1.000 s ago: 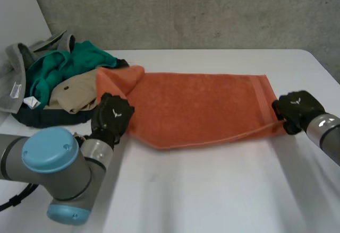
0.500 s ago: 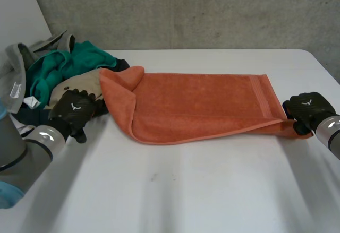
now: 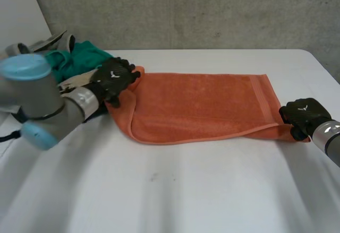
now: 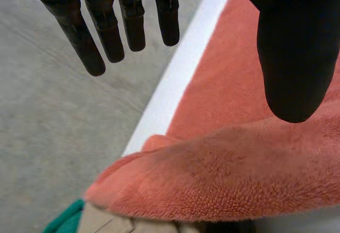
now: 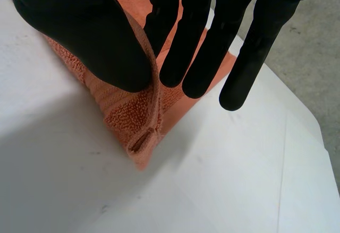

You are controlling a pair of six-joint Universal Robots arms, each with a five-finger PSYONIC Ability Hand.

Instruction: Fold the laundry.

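Head view: the orange towel [image 3: 196, 103] lies doubled over lengthwise on the white table [image 3: 186, 190]. The left hand [image 3: 112, 80] hovers at its rumpled far corner, right beside the heap of unsorted clothes [image 3: 74, 63]. Left wrist view confirms it: fingers [image 4: 109, 36] straight and spread, thumb apart, grasping nothing. The bunched corner sits just under the palm, likely the next thing to take. At the other end, the right hand [image 3: 302, 115] pinches the near corner between thumb and straight fingers [image 5: 199, 47], raising a small ridge of cloth. That reads as an anchor, pinning the layers together so the far end can be straightened.
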